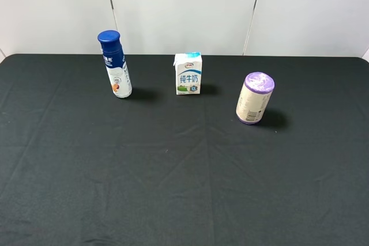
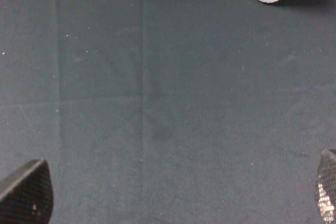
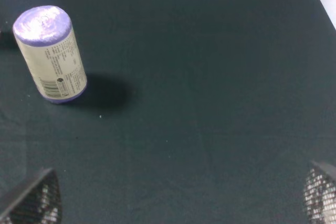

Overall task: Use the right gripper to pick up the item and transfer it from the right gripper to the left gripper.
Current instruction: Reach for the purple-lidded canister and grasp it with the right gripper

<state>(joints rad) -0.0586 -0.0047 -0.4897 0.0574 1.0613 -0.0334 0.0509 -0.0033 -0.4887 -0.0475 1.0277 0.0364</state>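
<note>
A stubby cream-white cylindrical bottle with a lilac-purple cap (image 1: 255,98) stands upright on the black cloth-covered table (image 1: 173,188). It is in the far right part, nearer the far edge than the near one. Its barcode label faces the near edge (the print is too small to read), and nothing touches it. A small white-and-blue milk carton (image 1: 188,74) sits by the middle of the far edge, and a taller white bottle with a blue cap (image 1: 115,64) toward the far left; all three stand well apart. The right gripper (image 3: 176,198) hangs over bare cloth, its black mesh-patterned fingertips (image 3: 31,203) spread wide and empty, well short of the lilac-capped bottle. The left gripper (image 2: 176,190) is likewise spread wide, holding nothing.
</note>
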